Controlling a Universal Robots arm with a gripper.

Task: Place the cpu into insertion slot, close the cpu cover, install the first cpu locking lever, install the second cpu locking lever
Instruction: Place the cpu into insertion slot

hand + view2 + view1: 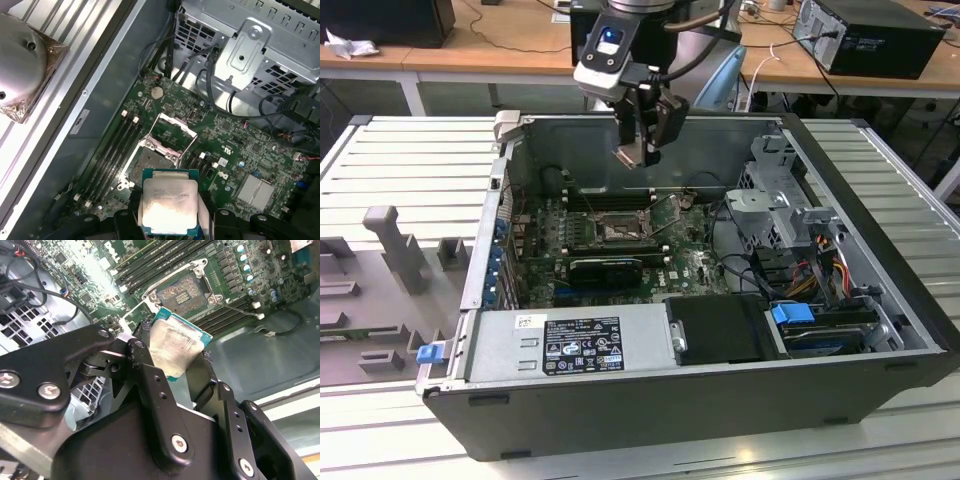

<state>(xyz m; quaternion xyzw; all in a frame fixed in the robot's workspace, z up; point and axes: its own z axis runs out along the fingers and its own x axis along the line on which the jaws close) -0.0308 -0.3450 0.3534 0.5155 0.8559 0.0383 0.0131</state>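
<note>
My gripper (640,150) hangs above the open computer case, shut on the cpu (629,157), a flat square chip with a pale silver top. In the second wrist view the black fingers (145,365) clamp the cpu (172,342) by two opposite edges. The insertion slot (618,228) lies on the green motherboard below, a dark square socket with a silvery rim, open and unoccupied (184,294). In the first wrist view the cpu (167,202) sits just short of the slot (149,161), and the cpu cover (173,131) stands raised beside it. A thin wire lever (235,308) is swung out.
Long black memory slots (112,150) flank the socket. A black card (605,268) lies nearer the power supply (570,345). A metal drive cage (775,205) with cables (820,260) fills the exterior view's right of the case. The case walls (720,135) enclose the board.
</note>
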